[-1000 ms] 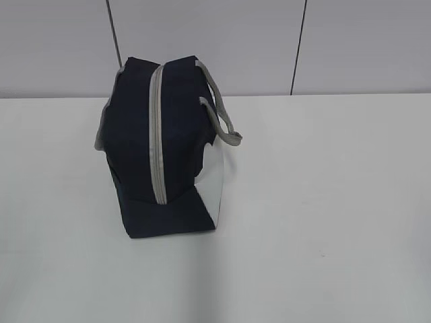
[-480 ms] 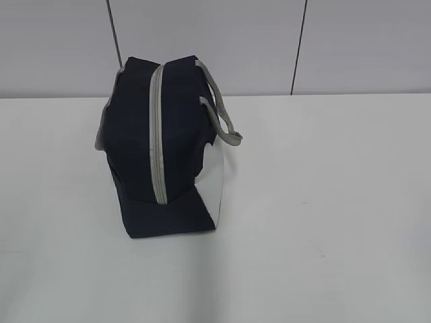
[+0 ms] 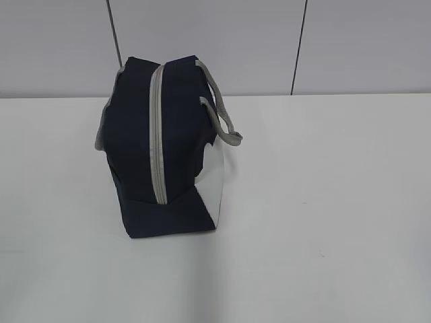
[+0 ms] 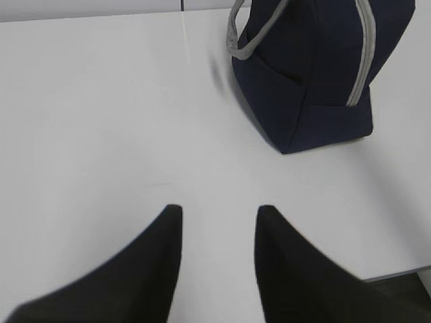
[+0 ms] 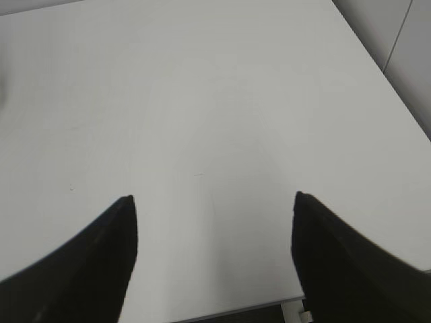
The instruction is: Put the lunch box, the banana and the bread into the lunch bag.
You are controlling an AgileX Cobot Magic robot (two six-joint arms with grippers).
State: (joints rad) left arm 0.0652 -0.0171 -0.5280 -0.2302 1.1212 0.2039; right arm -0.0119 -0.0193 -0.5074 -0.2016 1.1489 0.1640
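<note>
The navy-blue fabric lunch bag with grey zipper trim stands zipped on the white table. Lunch box, banana and bread are unseen, presumably inside. The left gripper and right gripper gape empty above bare tabletop. Seemingly nothing remains.

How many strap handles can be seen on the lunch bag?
2. One handle droops over the lunch bag's right side in the exterior view; the other only peeks out at its left edge, mostly hidden.
</note>
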